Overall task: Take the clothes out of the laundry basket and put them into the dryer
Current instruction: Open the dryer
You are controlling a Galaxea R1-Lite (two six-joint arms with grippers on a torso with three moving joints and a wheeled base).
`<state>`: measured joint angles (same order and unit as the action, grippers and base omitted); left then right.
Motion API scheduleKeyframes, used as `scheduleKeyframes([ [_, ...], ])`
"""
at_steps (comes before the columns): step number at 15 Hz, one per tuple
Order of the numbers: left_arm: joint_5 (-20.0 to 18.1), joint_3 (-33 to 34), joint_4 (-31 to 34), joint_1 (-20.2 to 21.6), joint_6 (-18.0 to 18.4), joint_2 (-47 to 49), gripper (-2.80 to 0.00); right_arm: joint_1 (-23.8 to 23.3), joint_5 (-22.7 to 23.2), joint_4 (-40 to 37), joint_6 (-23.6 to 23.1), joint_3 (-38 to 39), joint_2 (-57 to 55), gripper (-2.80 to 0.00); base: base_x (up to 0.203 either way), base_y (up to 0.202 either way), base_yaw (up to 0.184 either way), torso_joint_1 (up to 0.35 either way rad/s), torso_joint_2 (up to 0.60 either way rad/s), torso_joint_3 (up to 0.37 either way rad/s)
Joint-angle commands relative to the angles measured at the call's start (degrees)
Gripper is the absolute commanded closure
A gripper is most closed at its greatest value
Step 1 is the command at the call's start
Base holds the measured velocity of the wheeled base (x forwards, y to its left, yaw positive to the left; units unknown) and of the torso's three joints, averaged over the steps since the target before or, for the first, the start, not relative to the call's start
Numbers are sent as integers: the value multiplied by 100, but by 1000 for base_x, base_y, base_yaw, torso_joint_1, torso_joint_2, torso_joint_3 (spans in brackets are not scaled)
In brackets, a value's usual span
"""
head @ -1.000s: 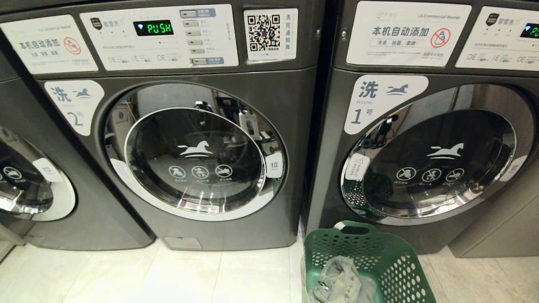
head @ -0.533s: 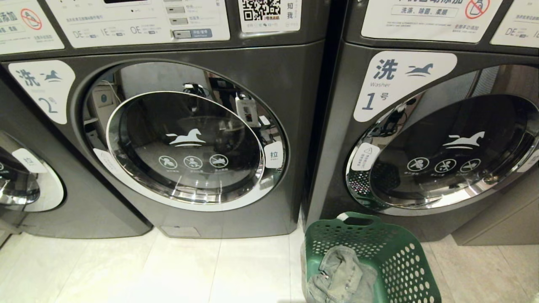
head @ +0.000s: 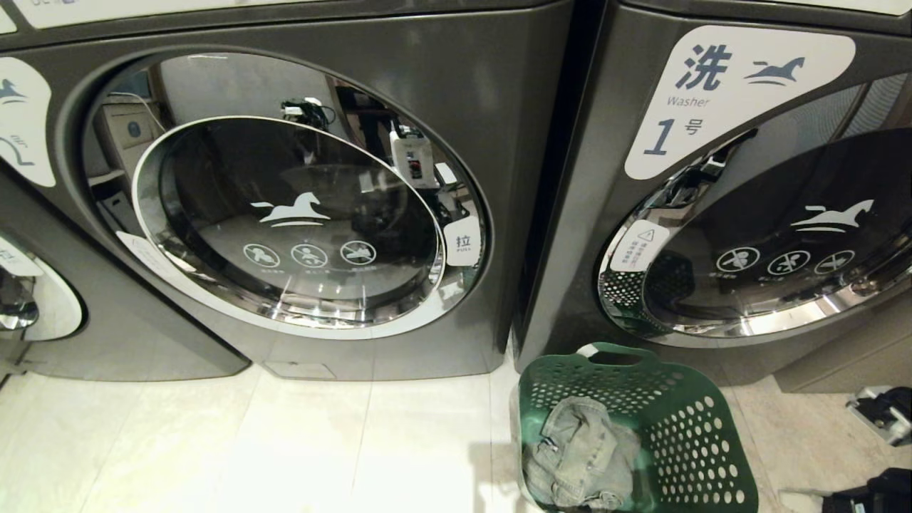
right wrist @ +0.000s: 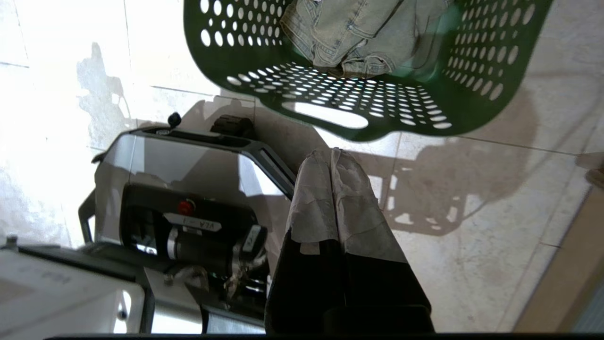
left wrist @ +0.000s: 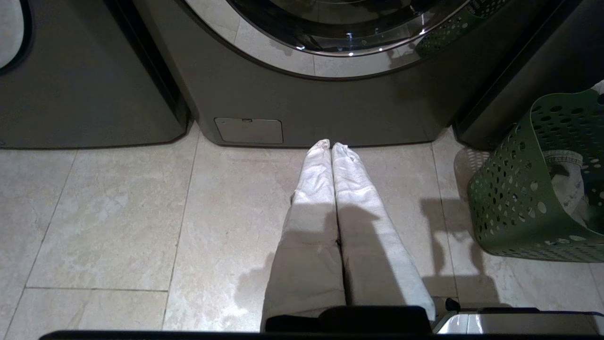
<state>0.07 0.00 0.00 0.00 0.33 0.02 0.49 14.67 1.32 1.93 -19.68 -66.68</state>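
Observation:
The green laundry basket (head: 702,434) stands on the tiled floor before the gap between two grey front-loading machines. Crumpled grey-green denim clothes (head: 581,456) lie inside it. Both round doors, the middle one (head: 299,221) and the one on the right marked 1 (head: 769,242), are shut; I cannot tell which machine is the dryer. My right gripper (right wrist: 330,156) is shut and empty, hanging over the floor just short of the basket (right wrist: 424,131) and its clothes (right wrist: 349,33). My left gripper (left wrist: 331,145) is shut and empty, low over the floor and pointing at the middle machine's base, with the basket (left wrist: 519,189) off to its side.
A third machine (head: 43,320) stands at the far left. A white pull tag (head: 462,242) sits on the middle door's right edge. My own base (right wrist: 188,198) shows beside the right gripper. Part of my right arm (head: 880,413) shows at the lower right.
The head camera has tipped down, so the whole scene slid up and the control panels left the view. Part of my right arm has come into the lower right corner.

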Motion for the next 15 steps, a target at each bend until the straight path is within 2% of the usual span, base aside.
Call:
scheduleKeyframes([
  [1, 1, 0, 0, 0, 2, -2, 0, 22, 30, 652, 115, 176, -788, 0, 0, 0, 0, 4, 4, -197],
  [4, 1, 6, 0, 0, 29, -2, 0, 329, 30, 1573, 206, 478, -1548, 0, 0, 0, 0, 8, 4, -195],
  [9, 1, 8, 0, 0, 29, -2, 0, 437, 3, 2715, 307, 492, -3057, 0, 0, 0, 0, 3, 3, -197],
  [15, 1, 0, 0, 0, 37, -2, 0, 596, -82, 4840, 335, 398, -4703, 0, 0, 0, 0, 0, 3, -196],
])
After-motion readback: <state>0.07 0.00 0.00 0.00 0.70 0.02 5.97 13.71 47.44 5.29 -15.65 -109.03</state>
